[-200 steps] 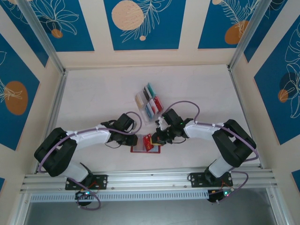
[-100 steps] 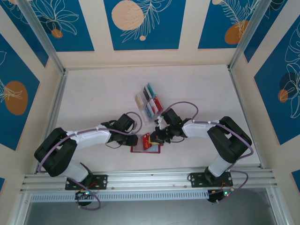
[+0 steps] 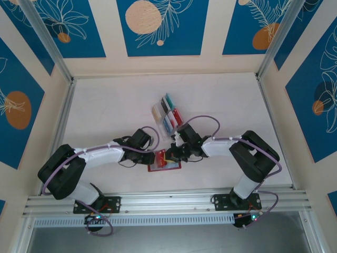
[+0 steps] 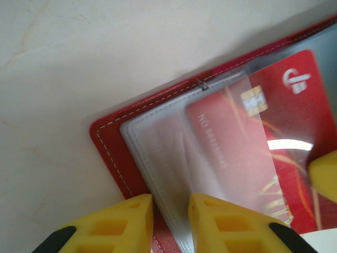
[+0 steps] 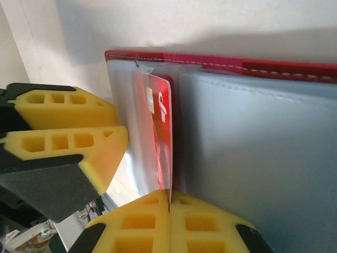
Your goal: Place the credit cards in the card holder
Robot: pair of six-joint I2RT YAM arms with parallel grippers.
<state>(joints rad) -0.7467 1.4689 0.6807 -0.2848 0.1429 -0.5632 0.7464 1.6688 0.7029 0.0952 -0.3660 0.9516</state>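
Change noted, top view: the left gripper (image 3: 152, 157) is found where it was a second ago, at the left edge of the holder (image 3: 164, 164). The red card (image 3: 164, 156) and the right gripper (image 3: 170, 154) are seen shifted leftward over the open holder, and the right forearm is drawn in with them. This is read as insertion under way: one card is being fed in and is not yet seated.

Left gripper (image 4: 171, 203): the jaws are nearly together, with a narrow gap. The holder's (image 4: 108, 142) red corner and the edge of its clear sleeve lie in that gap. In the right wrist view the left fingertips (image 5: 68, 126) are seen meeting at the sleeve's free edge. A clamp on the holder is judged likely, so that the sleeve is kept lifted, though the contact itself is partly hidden.

Holder: it lies open and flat on the table (image 3: 105, 105), close in front of the arm bases.

Red card (image 4: 253, 137): it is partly under the clear sleeve, with its number visible through the plastic. In the right wrist view the card (image 5: 162, 137) is seen edge-on, its far end inside the pocket.

Right gripper (image 5: 169, 203): it is clenched, and the card's near edge is pinched between the pads.

The remaining cards (image 3: 167, 117) are standing in the clear rack (image 3: 158, 122), beyond the holder.
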